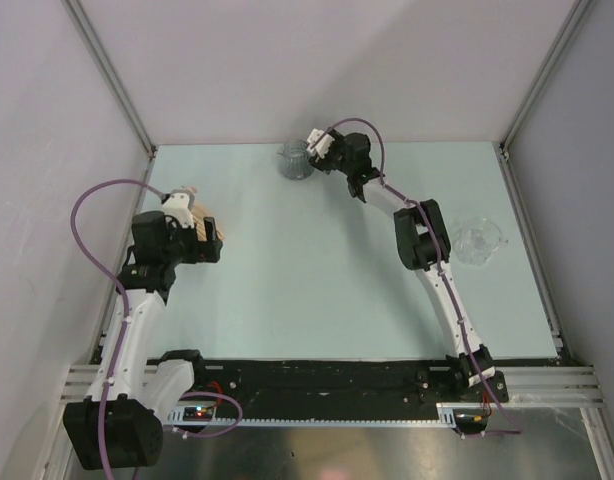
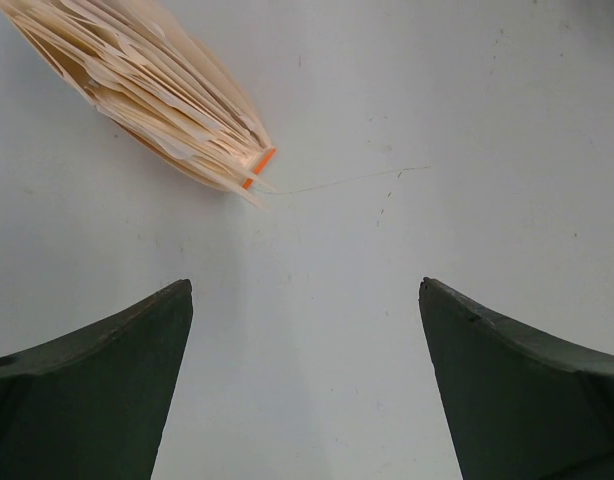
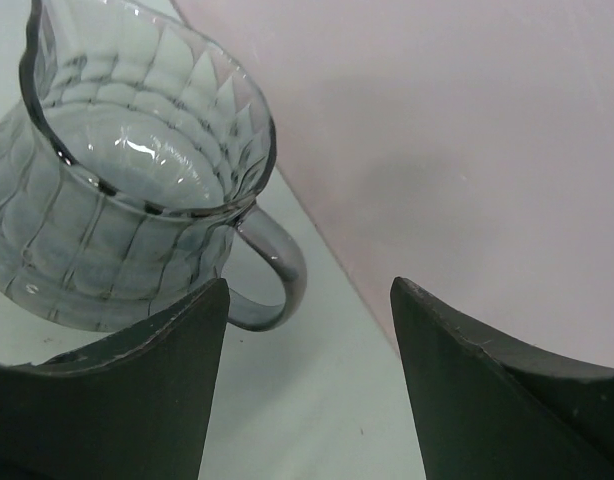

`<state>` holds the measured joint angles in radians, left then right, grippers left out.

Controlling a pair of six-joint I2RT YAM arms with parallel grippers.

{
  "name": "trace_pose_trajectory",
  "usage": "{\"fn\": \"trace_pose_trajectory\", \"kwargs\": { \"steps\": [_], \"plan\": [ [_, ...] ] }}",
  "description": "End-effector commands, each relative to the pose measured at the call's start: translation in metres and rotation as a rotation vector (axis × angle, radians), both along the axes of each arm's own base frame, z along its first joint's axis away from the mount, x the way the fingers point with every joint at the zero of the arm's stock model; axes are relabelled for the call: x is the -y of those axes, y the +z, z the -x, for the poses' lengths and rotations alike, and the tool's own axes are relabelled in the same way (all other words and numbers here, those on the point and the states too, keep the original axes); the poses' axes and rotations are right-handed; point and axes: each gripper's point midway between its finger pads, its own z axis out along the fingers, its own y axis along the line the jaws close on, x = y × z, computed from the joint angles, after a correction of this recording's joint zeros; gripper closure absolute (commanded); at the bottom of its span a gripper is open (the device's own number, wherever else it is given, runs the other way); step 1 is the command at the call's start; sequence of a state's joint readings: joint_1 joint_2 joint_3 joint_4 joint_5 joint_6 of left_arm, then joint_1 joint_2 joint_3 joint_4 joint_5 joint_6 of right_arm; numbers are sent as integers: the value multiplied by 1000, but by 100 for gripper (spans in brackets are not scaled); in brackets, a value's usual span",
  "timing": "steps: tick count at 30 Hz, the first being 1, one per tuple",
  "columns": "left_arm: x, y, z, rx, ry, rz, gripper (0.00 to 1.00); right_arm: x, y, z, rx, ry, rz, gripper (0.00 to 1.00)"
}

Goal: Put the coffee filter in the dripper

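The dripper [image 1: 294, 160], a translucent grey ribbed cup, stands at the far edge of the table. In the right wrist view the dripper [image 3: 127, 200] is empty and upright, with its loop handle [image 3: 279, 272] just ahead of the left finger. My right gripper [image 1: 311, 150] [image 3: 307, 290] is open and empty, close beside the handle. My left gripper [image 1: 211, 245] [image 2: 305, 290] is open and empty above the bare table. A white coffee filter is not in view.
A tan stack of thin fan-shaped sheets [image 1: 203, 222] [image 2: 147, 80] with an orange tab lies just ahead and left of my left gripper. A clear glass vessel [image 1: 479, 240] stands at the right. The back wall [image 3: 467, 120] is right behind the dripper.
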<state>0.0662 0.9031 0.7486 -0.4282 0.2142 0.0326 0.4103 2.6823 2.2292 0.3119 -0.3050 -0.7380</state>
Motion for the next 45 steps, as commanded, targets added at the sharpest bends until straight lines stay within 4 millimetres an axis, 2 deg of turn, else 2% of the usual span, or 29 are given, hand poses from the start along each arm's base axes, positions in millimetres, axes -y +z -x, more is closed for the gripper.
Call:
{"fn": "trace_pose_trajectory", "kwargs": {
  "steps": [1, 7, 11, 21, 23, 27, 30, 31, 35, 40, 45],
  "plan": [
    [-3, 25, -10, 68, 14, 3, 2, -8, 19, -10, 124, 18, 17, 30],
    [-2, 25, -11, 64, 12, 5, 2, -6, 14, -22, 193, -5, 17, 33],
    [-3, 25, -12, 61, 18, 3, 2, -13, 10, -21, 234, 20, 17, 35],
    [-5, 23, -13, 53, 22, -3, 2, -28, 19, -20, 313, 53, -11, 47],
    [-5, 22, -13, 52, 23, -4, 2, -28, 21, -20, 319, 53, -13, 54],
    [-5, 22, -13, 51, 23, -6, 2, -24, 28, -21, 328, 44, -25, 74],
    [-4, 22, -13, 50, 19, -1, 2, -22, 34, -14, 332, 53, -34, 81],
    [-3, 23, -13, 53, 13, 3, 2, -21, 30, -11, 321, 61, -30, 82],
    [-1, 26, -12, 62, 9, 9, 2, -18, 35, -1, 310, 73, -29, 98],
    [-3, 28, -11, 71, 16, 5, 2, -9, 47, 9, 342, 51, -30, 100],
    [-4, 27, -9, 74, 22, 2, 2, 6, 67, 35, 300, 3, -60, 100]
  ]
}}
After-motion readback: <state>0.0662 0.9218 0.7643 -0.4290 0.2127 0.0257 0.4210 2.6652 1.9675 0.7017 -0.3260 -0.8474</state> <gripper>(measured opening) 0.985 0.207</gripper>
